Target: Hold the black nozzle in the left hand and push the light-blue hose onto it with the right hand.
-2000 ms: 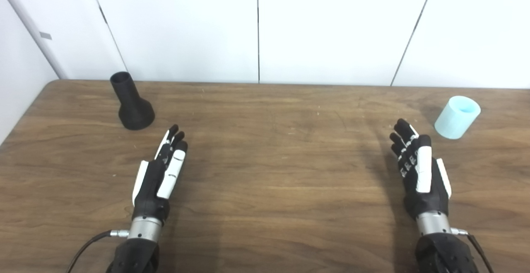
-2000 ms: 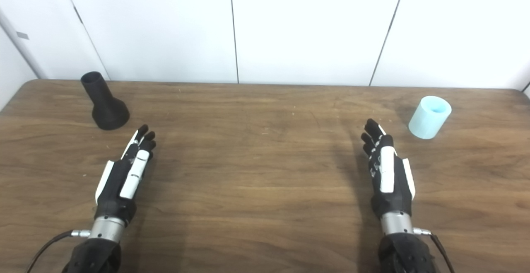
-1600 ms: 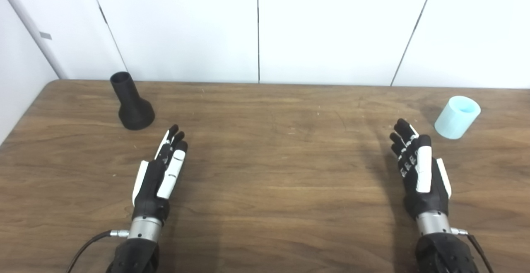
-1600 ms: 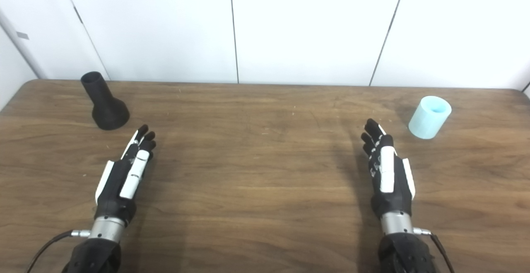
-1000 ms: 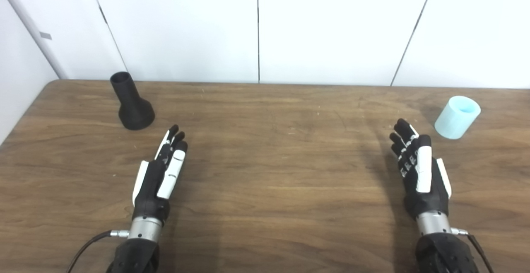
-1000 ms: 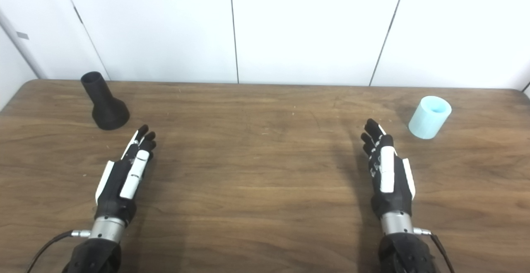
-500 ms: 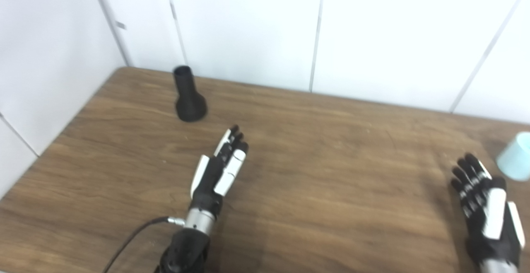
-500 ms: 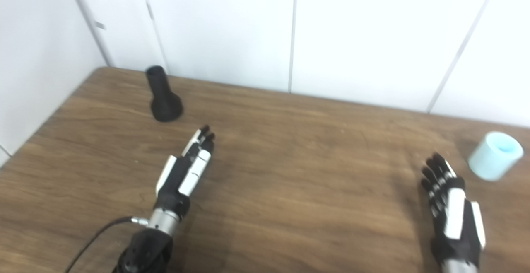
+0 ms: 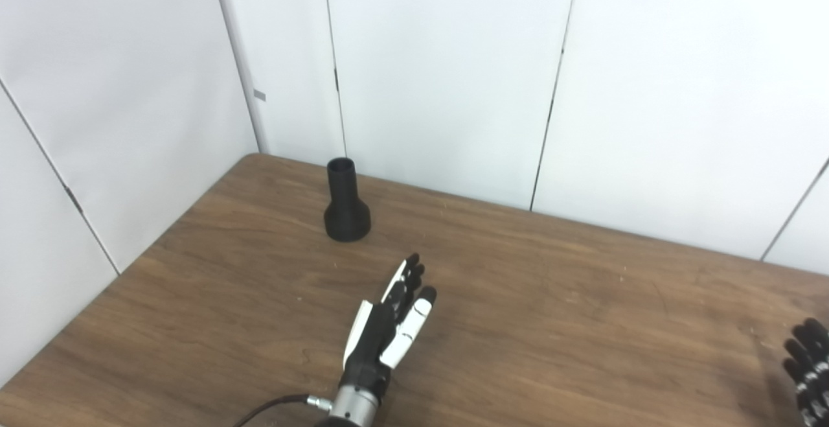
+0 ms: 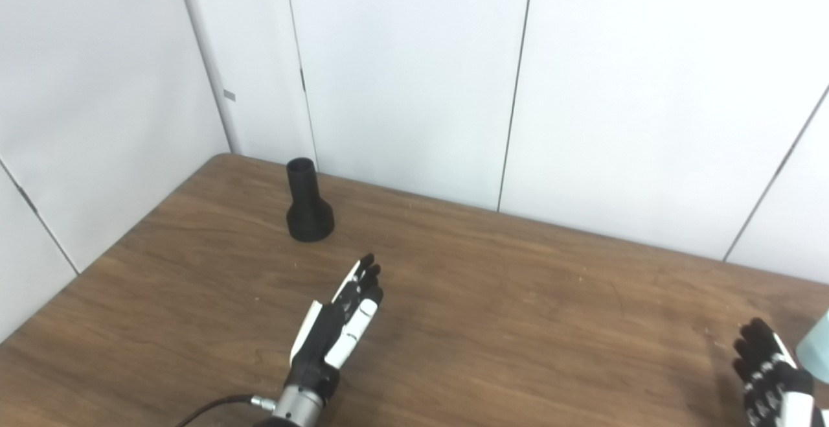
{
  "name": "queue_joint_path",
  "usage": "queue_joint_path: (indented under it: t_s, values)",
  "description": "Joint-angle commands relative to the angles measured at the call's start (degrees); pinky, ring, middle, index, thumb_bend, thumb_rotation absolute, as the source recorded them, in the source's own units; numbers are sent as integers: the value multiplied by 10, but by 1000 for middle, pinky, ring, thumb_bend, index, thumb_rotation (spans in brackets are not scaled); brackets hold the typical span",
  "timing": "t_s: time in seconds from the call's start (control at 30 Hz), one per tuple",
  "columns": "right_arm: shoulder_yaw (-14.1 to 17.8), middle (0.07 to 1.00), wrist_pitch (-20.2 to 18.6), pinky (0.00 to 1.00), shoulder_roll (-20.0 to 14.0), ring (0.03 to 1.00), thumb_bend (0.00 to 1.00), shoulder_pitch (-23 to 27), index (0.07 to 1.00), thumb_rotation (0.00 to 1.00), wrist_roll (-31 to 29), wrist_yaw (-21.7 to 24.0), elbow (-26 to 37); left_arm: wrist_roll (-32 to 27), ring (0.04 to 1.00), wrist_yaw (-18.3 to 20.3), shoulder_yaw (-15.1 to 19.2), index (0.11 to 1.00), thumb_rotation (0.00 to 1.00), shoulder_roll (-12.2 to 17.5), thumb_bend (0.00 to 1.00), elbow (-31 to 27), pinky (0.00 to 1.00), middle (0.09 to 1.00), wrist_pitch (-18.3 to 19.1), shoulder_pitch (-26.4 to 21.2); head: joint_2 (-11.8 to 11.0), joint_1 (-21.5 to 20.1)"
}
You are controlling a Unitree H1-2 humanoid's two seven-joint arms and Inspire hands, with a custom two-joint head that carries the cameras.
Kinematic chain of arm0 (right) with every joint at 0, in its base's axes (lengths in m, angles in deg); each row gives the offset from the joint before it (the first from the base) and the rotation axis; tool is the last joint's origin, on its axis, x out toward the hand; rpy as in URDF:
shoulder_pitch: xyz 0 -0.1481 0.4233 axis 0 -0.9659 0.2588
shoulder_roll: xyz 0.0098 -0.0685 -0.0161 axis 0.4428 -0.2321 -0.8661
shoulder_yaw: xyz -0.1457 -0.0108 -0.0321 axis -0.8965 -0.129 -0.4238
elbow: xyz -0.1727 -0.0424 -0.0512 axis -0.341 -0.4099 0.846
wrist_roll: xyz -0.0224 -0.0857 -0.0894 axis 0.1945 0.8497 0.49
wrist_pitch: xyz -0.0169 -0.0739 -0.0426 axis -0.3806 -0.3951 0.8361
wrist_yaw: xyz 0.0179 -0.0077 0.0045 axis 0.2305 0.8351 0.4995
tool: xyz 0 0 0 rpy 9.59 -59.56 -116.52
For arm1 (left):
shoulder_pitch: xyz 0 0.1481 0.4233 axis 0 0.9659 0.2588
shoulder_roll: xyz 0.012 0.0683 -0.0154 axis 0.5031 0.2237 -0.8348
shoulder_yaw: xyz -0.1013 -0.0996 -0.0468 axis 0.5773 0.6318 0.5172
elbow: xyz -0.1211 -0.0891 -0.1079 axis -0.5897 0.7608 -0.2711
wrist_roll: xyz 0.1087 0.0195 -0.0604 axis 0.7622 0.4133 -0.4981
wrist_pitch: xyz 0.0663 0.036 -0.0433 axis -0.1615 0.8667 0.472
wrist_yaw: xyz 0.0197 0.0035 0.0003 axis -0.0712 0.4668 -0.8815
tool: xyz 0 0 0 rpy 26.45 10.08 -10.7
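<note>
The black nozzle [image 9: 346, 205] stands upright on its wide base near the table's far left corner, narrow end up. My left hand [image 9: 388, 328] lies open over the wood, fingers straight and pointing past the right of the nozzle, about a hand's length short of it. My right hand [image 10: 771, 375] is at the lower right edge, open with fingers spread, partly cut off. A sliver of the light-blue hose [image 10: 817, 346] shows at the right edge of the right eye view, just beyond the right fingertips; it is out of the left eye view.
The wooden table [image 9: 557, 323] meets white wall panels [image 9: 440, 77] along its far edge and a white wall on the left. The table's left edge [image 9: 116, 278] runs diagonally close to the nozzle. A cable [image 10: 214, 411] trails from the left wrist.
The camera has turned left and up, so the whole scene shifted right and down. Both hands stay open and have shifted a little above the table; the hose is now nearly out of view.
</note>
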Motion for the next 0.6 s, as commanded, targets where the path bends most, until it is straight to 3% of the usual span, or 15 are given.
queue_joint_path:
  t_s: [0.0,0.27,0.4,0.57]
  values:
    - [1,939,30,977,0,961,498,-6,924,1000,-10,14,-19,-2,979,-1,-4,975,806,-3,394,2,1000,967,-12,-6,3,-2]
    - [-2,923,42,944,2,942,489,1,910,1000,-8,15,-34,-7,977,2,12,976,776,11,441,-23,1000,963,3,-6,18,-21]
    - [-3,909,50,916,1,933,501,-1,896,1000,-5,16,-39,63,929,-22,26,956,527,32,541,-59,928,926,27,-20,20,-22]
    - [-3,900,51,908,1,926,519,1,887,1000,-3,15,-42,107,908,-32,49,938,413,53,642,-118,897,907,70,-43,23,-25]
